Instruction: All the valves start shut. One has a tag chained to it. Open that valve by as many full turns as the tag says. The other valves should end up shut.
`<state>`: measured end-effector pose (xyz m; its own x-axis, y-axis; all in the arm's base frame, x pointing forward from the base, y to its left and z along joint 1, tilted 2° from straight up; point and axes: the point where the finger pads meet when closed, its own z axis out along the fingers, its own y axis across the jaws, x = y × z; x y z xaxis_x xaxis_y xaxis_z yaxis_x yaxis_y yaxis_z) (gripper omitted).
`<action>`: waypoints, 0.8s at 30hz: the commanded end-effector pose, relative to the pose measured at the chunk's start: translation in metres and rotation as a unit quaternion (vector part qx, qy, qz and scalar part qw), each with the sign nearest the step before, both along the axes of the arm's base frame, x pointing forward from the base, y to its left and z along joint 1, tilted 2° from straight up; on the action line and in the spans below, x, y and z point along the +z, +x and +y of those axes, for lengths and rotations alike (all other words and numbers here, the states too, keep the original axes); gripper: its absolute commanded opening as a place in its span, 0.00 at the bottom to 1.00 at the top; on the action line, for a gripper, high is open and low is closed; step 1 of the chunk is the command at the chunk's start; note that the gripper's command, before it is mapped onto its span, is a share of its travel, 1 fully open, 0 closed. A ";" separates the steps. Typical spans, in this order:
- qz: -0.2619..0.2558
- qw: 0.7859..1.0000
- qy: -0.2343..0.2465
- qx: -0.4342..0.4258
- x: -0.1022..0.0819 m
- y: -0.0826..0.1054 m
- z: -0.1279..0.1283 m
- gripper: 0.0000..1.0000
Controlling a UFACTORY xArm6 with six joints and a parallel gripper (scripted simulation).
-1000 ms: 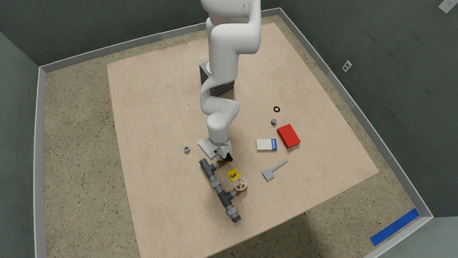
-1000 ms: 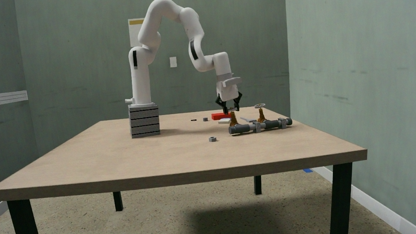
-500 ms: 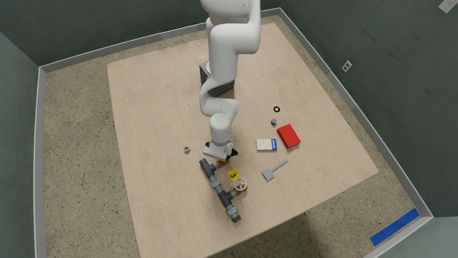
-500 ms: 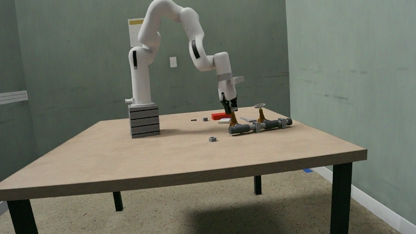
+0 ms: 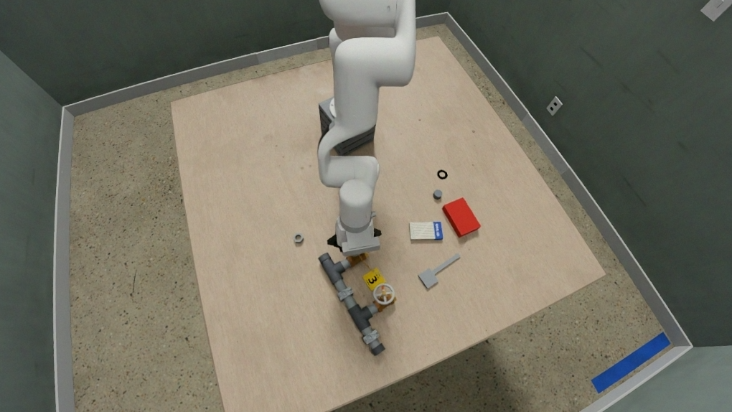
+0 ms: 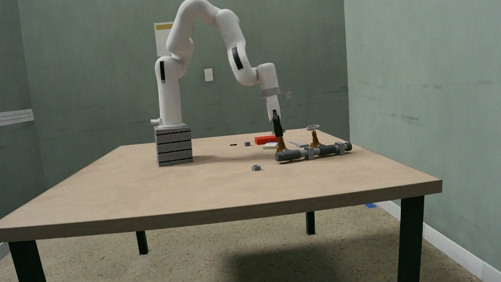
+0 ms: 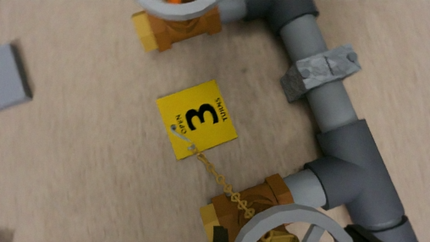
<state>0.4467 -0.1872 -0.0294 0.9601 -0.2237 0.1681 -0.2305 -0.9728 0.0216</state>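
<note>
A grey pipe lies on the table with two brass valves branching off it. A yellow tag reading "OPEN 3 TURNS" lies between them. Its chain runs to the valve at the bottom of the wrist view. My gripper stands straight over that valve and is shut on its grey handwheel. The other valve stands free, its handwheel untouched.
To the right of the pipe lie a grey scraper, a white card box, a red block, a small grey cylinder and a black ring. A grey nut lies to the left.
</note>
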 end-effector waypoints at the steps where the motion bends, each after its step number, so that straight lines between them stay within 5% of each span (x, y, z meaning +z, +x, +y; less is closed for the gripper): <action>1: -0.005 0.990 -0.013 0.139 0.001 0.001 -0.001 0.00; 12: 0.005 0.952 -0.052 0.301 0.001 0.001 -0.001 0.00; 24: 0.016 0.844 -0.099 0.526 0.001 0.001 -0.001 0.00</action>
<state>0.4467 -0.1872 -0.0295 0.7851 0.6151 0.0725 0.5924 -0.7799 0.2018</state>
